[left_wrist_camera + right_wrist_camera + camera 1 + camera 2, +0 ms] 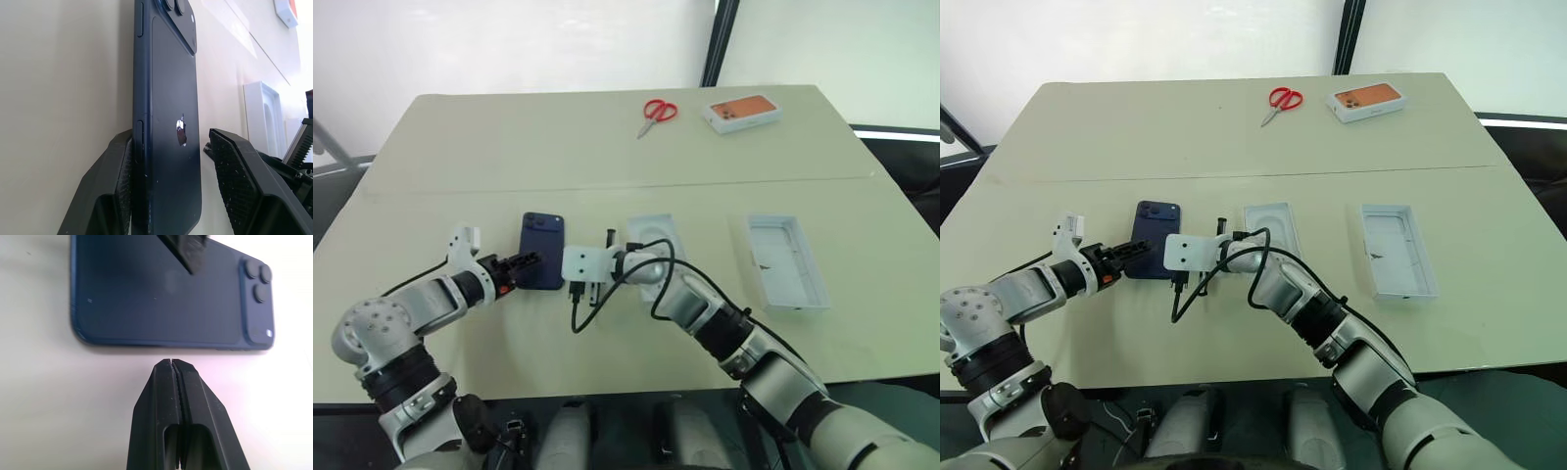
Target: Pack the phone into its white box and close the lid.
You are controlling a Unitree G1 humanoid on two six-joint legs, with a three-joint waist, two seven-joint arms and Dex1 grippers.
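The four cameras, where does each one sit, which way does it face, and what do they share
Left eye: on the head, looking down over table; both arms show.
Right eye: beside it, same scene, white box at the right.
Left wrist: along left gripper, fingers either side of the phone.
Right wrist: along shut right gripper, facing the phone's long edge.
Shared: all four see the phone.

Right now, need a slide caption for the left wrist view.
Left claw straddling the navy phone, one finger against its edge.

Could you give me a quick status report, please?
Left claw astride phone, one finger touching, not clamped. Right claw shut, empty, beside it. Phone tilted on table. Nothing blocking.
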